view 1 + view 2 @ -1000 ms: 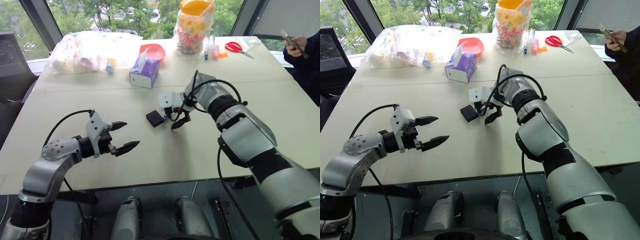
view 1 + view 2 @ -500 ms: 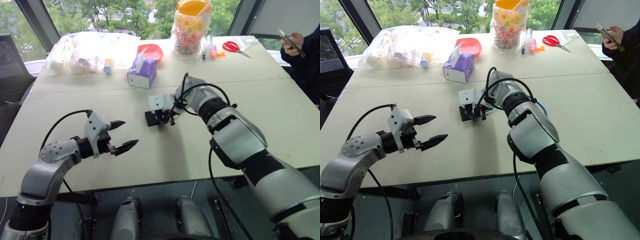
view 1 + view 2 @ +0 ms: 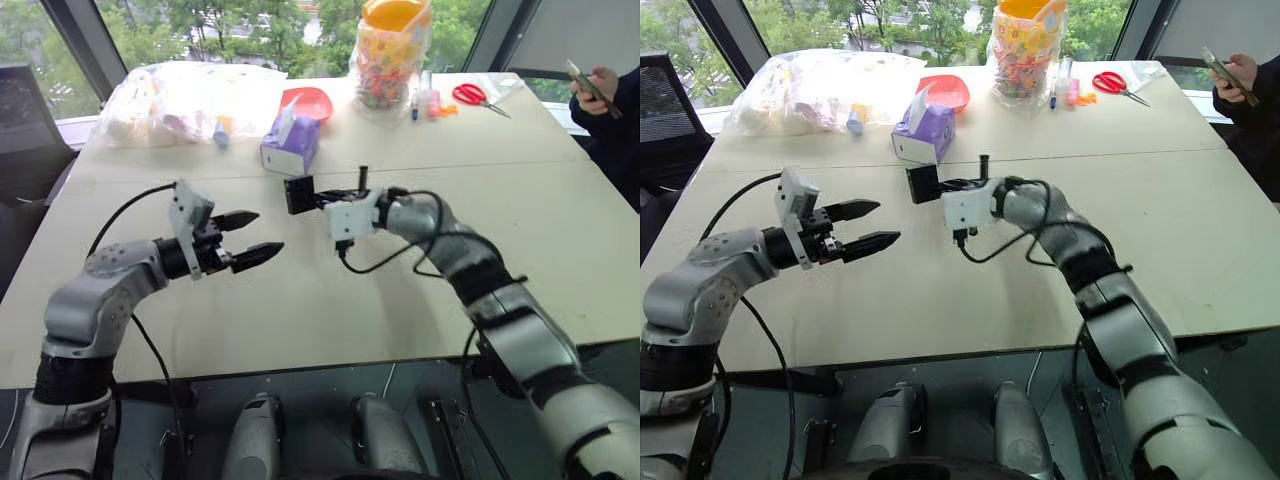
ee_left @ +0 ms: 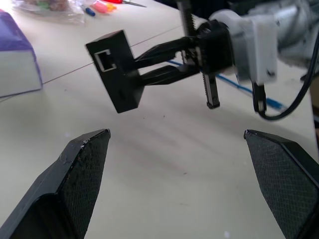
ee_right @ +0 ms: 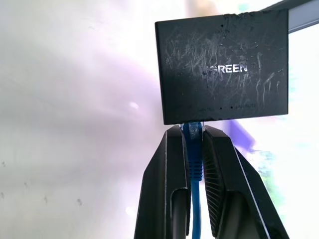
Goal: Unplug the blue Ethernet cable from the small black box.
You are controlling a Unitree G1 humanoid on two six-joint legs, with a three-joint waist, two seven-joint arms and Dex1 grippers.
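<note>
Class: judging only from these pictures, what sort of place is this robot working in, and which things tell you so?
Probably an office or lab room with a window. Clues: a broad pale table before large windows onto trees, scissors and a purple tissue box lying about, and a seated person at the far corner.

The support surface is a light beige table [image 3: 300,310] with a seam across its width. Along its far edge lie a clear plastic bag [image 3: 185,100] of assorted items, a red bowl [image 3: 305,100], a purple tissue box [image 3: 290,150], a tall bag of colourful sweets [image 3: 390,60], several markers [image 3: 425,100] and red-handled scissors [image 3: 475,95]. A blue cable [image 4: 249,92] trails on the tabletop.
</note>
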